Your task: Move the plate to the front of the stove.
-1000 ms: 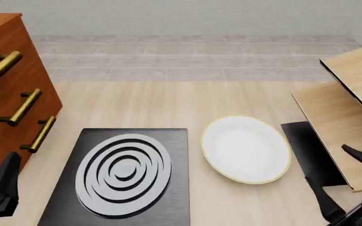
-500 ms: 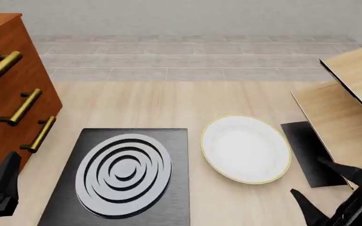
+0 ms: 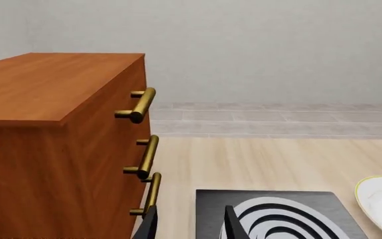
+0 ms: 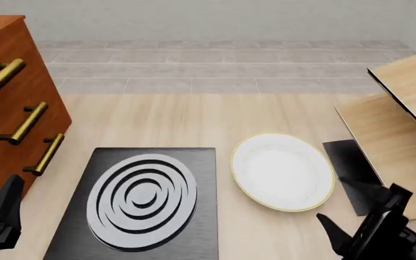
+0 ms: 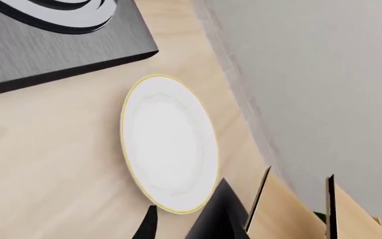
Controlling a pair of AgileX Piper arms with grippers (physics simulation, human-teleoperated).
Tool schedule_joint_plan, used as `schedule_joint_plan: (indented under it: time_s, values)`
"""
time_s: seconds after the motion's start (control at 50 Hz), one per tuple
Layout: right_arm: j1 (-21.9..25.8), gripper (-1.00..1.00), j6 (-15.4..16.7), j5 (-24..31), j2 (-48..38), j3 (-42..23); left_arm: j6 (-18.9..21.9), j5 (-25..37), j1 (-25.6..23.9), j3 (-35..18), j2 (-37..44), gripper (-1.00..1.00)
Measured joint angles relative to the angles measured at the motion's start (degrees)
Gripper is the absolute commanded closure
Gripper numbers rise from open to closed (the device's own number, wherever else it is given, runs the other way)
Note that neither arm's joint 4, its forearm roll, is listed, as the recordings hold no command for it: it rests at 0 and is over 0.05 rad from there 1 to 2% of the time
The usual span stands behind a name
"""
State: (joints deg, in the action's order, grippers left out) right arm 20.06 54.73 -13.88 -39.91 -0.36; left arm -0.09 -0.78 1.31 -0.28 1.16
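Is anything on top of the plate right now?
No. The plate shows a bare white face, lying flat on the table beside the stove. What is beneath the plate is hidden.

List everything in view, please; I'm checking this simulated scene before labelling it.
Round white plate with a thin yellow-gold rim: one, on the table right of the stove.
Flat black square stove with grey ringed burner: one, near left-centre.
Plain black mat: one, right of the plate, partly under the wooden boards.
Brown wooden drawer cabinet with brass handles: one, far left.
Light wooden boards: right edge; count unclear.
Left gripper: black, near left corner, beside the cabinet.
Right gripper: black, open, near right, just short of the plate's rim.
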Motion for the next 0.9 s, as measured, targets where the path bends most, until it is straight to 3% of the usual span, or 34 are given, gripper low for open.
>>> schedule_joint_plan:
  time_s: [0.18,0.9]
  values:
    - [0.86,-1.0,-0.08,-6.19,-7.32,0.14,-0.04,0.07,0.01,-0.02,-0.03,-1.0]
    - [3.05,-1.0,-1.52,-22.4,-27.06,-0.02,-0.04,-0.21,0.03,0.08,0.18,-1.0]
